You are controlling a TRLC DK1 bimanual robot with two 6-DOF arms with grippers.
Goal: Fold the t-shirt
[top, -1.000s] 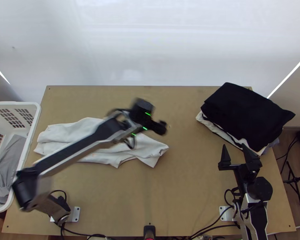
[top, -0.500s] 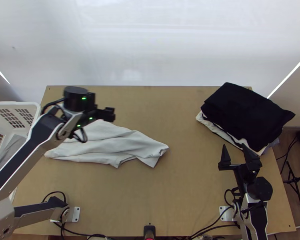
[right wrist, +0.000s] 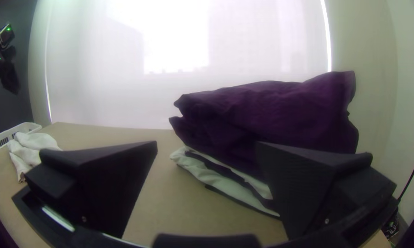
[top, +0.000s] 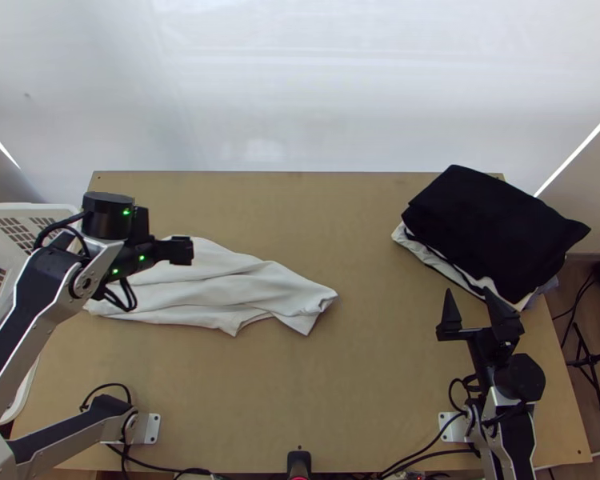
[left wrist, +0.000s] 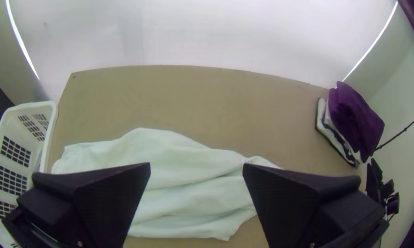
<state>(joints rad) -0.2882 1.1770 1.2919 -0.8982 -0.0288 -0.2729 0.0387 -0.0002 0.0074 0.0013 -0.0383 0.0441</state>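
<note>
Shirt bunched loosely beneath your left claw

Your left claw (left wrist: 196, 167) hangs over the basket-side part of the white t-shirt (top: 244, 292), fingers wide apart and nothing between them. The shirt lies on the counter (top: 364, 384) in long, soft ridges, running out from under that claw toward your right one. Your right claw (right wrist: 207, 144) is also spread wide and empty, with the dark folded stack (top: 500, 232) just ahead of it; the white basket (left wrist: 53, 124) sits beside your left.

Expect light, limp cloth that sags between grips and probably won't slip much. You likely need to spread it before folding. Pinch right at an edge or corner, not mid-ridge, where you'd gather several layers. The loose corner (top: 304, 322) nearer your right claw looks like a fair hold; you can't tell hem from sleeve.
</note>
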